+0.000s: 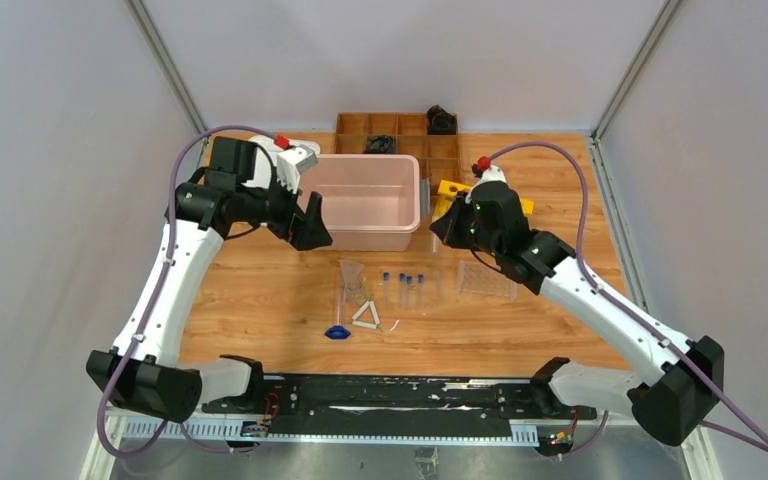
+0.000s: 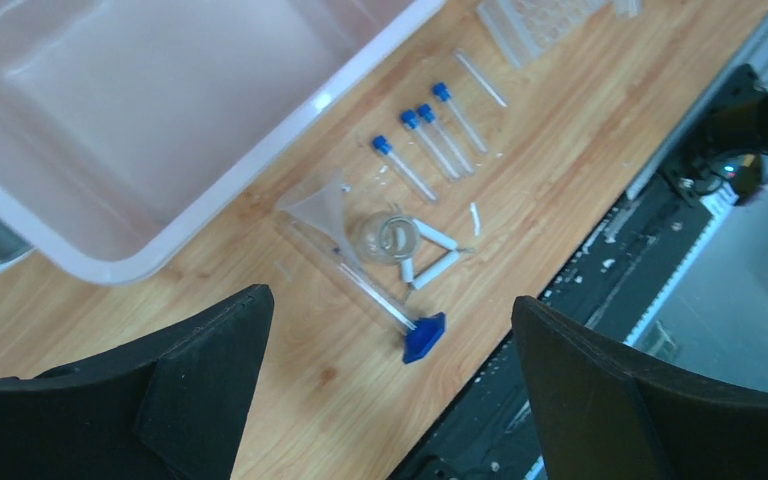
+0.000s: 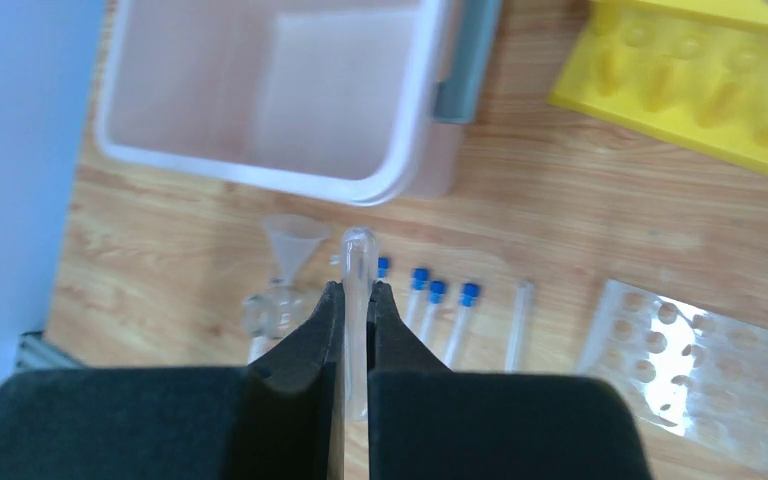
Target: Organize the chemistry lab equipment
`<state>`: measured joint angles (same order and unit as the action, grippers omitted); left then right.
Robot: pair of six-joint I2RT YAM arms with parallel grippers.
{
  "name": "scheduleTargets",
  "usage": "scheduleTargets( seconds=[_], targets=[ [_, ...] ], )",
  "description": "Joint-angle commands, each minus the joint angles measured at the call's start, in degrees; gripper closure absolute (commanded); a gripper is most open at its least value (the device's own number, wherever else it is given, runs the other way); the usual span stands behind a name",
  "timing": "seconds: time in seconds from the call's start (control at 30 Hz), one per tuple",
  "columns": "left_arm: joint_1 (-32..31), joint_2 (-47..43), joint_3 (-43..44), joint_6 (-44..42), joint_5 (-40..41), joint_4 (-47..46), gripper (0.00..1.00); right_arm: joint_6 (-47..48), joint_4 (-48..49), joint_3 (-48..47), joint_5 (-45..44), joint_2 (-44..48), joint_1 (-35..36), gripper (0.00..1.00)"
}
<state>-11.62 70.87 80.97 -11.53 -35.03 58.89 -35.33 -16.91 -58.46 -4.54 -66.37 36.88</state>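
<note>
Right gripper [image 3: 357,292] is squeezed shut on one clear tube [image 3: 357,250] with a round tip and no cap. It holds the tube up over the wooden table [image 1: 560,330], near the front of the pink bin [image 1: 370,200]. Left gripper [image 2: 390,300] is open wide and holds nothing. It hangs by the bin's left front corner.

Four small blue-capped tubes [image 2: 430,150] lie side by side on the table. One more bare tube [image 2: 480,78] lies just beside them. There is one glass funnel [image 2: 322,205], one little round glass jar [image 2: 388,237], one white triangle [image 2: 430,258] and one clear measuring cylinder with a blue foot [image 2: 424,337], all close together. The jar touches the triangle. One clear tube rack [image 3: 700,370] full of round holes lies flat to the right.

One yellow rack [image 3: 700,90] sits by the bin's right side. A brown wooden tray [image 1: 400,135] with black things in it is behind the bin.
</note>
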Motion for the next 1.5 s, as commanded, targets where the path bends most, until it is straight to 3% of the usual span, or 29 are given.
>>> scheduleTargets(
  seconds=[0.0, 0.27, 0.53, 0.77, 1.1, 1.37, 1.47],
  targets=[
    [0.1, -0.79, -0.7, 1.55, -9.69, -0.1, 0.05, -2.81, 5.01, -2.46, 2.71, 1.32, 5.89, 1.0],
    [0.1, 1.87, 1.41, 9.23, -21.28, -0.01, 0.08, -3.24, 15.7, -8.14, -6.26, -3.51, 17.97, 1.0],
    [0.1, 2.05, 1.9, 10.04, -24.11, -0.02, 0.17, -6.86, 22.25, -14.69, -13.1, -11.09, 23.28, 1.0],
    [0.1, 2.7, 3.25, 10.21, -23.5, -0.05, 0.23, -6.56, 25.7, -17.21, -13.03, -14.25, 24.77, 1.0],
    [0.1, 4.53, 4.57, 10.93, -23.58, -0.01, 0.55, -6.38, 28.07, -16.7, -13.28, -14.69, 25.32, 1.0],
    [0.1, 4.47, 3.87, 11.27, -24.09, -0.01, 0.66, -4.73, 29.54, -17.03, -14.61, -15.05, 25.94, 1.0],
    [0.1, 4.68, 4.15, 11.2, -23.95, -0.01, 0.74, -4.58, 29.47, -17.13, -14.18, -15.43, 26.07, 1.0]
  ],
)
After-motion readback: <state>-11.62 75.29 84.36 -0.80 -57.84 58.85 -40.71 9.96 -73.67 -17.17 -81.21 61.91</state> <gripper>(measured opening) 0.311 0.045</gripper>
